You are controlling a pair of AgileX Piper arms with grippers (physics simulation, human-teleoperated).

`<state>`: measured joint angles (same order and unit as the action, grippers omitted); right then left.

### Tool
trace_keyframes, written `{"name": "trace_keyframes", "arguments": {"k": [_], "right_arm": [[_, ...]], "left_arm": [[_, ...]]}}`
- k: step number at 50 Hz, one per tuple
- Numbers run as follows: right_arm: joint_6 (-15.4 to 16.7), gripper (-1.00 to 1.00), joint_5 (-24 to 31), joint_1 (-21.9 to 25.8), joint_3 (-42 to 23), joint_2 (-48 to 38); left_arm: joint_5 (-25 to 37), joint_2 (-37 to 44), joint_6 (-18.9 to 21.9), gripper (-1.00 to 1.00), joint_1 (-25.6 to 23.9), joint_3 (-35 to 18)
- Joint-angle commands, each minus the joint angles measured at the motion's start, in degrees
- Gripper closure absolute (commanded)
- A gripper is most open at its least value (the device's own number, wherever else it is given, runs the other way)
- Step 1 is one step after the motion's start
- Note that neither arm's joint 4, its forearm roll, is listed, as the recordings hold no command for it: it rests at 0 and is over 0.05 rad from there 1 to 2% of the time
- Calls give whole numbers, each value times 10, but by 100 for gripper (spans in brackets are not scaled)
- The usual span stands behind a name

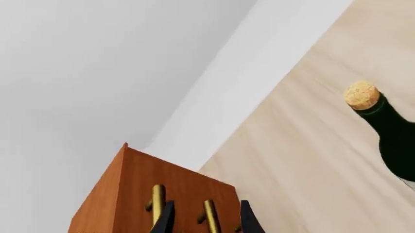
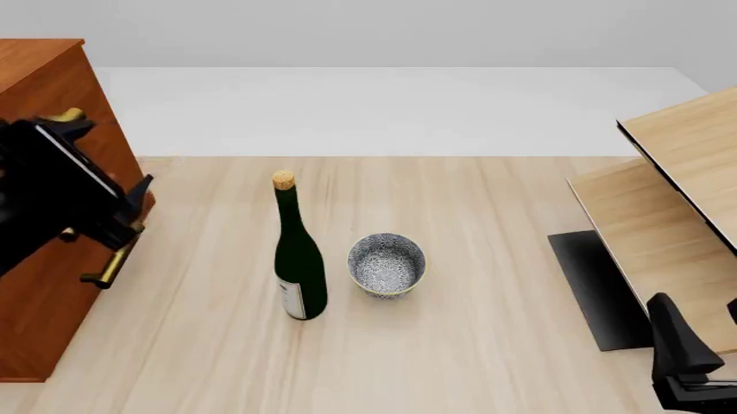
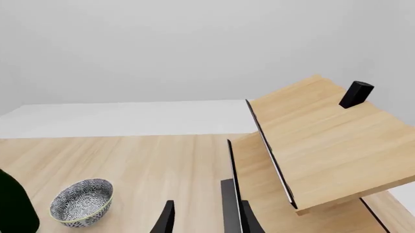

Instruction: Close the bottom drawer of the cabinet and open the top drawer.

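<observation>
- The cabinet [image 2: 47,95] stands at the far left edge of the table [image 2: 484,224], reddish-brown, with brass bar handles on its front.
- The left claw [image 1: 206,223] is at the cabinet front. In the left wrist view its two dark fingers are apart with one brass handle [image 1: 210,216] between them; contact with the bar cannot be determined. A second handle [image 1: 157,201] lies just beside one finger.
- Which drawer each handle belongs to, and how far any drawer is out, cannot be determined.
- A dark green corked bottle [image 2: 299,259] stands upright near the table's middle.
- A blue-patterned bowl [image 2: 387,265] sits just beside the bottle, on its right.
- Pale light-wood furniture [image 2: 679,172] occupies the right edge.
- The right claw [image 3: 204,218] hangs low at the right, fingers apart, gripping nothing.
</observation>
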<state>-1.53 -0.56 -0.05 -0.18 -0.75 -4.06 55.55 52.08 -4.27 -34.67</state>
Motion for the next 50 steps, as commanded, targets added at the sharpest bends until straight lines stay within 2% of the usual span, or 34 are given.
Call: {"name": "trace_keyframes", "arguments": {"k": [1, 22, 27, 33, 35, 39, 45, 50], "right_arm": [[-1, -100, -1, -1, 0, -1], [-1, -100, -3, -3, 0, -4], [-1, -100, -5, -4, 0, -5], [-2, -100, -5, -5, 0, -6], [-2, -100, -6, -5, 0, -7], [-2, -100, -6, -5, 0, -6], [-3, -100, -7, -5, 0, -8], [-3, -100, -7, -5, 0, -8]], "left_arm": [[-18, -11, 70, -100, 23, 13], [-86, 4, 159, -100, 48, 31], [-113, 1, 197, -100, 60, 52], [-122, 3, 210, -100, 65, 61], [-136, -1, 234, -100, 73, 78], [-127, -8, 238, -100, 77, 74], [-148, -8, 272, -100, 86, 88], [-139, -17, 282, -100, 89, 87]]}}
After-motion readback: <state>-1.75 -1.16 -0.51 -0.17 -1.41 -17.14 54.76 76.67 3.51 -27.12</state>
